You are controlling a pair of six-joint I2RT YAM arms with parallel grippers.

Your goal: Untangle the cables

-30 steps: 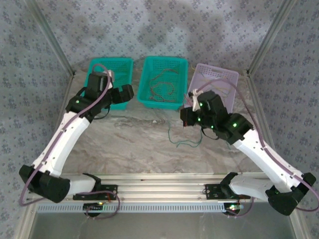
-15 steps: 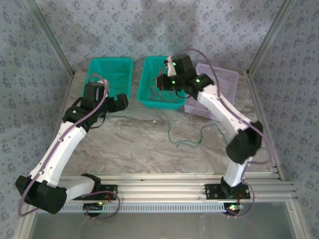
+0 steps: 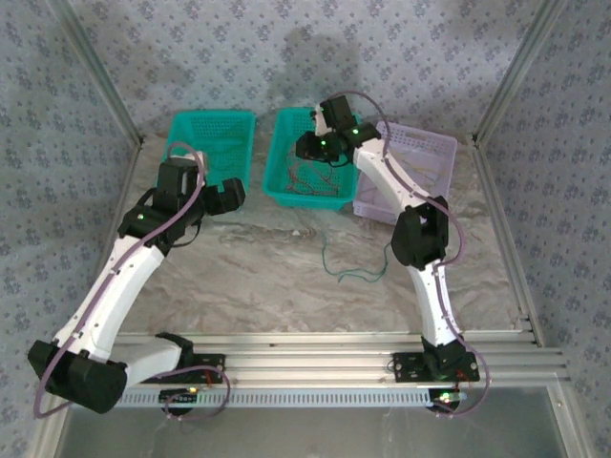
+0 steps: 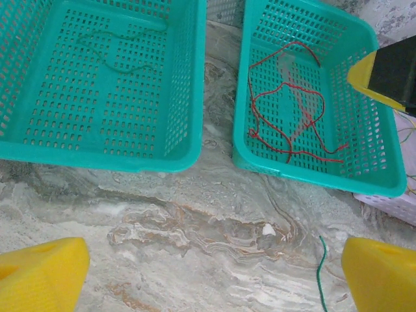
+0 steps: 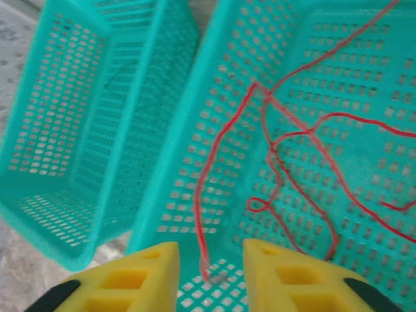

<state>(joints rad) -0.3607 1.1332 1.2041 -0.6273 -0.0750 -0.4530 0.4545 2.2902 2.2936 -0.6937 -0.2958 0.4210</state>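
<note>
Red cables point(image 3: 310, 172) lie loosely tangled on the floor of the middle teal basket point(image 3: 277, 162). My right gripper point(image 3: 307, 148) hovers over that basket. In the right wrist view its jaws point(image 5: 211, 257) stand apart, and the loose end of a red cable point(image 5: 197, 166) hangs between them, touching neither pad. A green cable point(image 3: 353, 262) lies on the marble table. My left gripper point(image 3: 229, 196) stands wide open above the table, in front of the baskets. Its wrist view shows the red cables point(image 4: 289, 83) and a green cable point(image 4: 120, 55) in the left teal basket point(image 4: 185, 97).
A lilac basket point(image 3: 430, 157) stands to the right of the middle teal basket. The right arm's elbow point(image 3: 418, 234) rises above the table beside the green cable. Metal frame posts run along both sides.
My right arm swung from the table in front of the lilac basket to over the middle teal basket, and its jaws came apart. The left arm drew back slightly.
</note>
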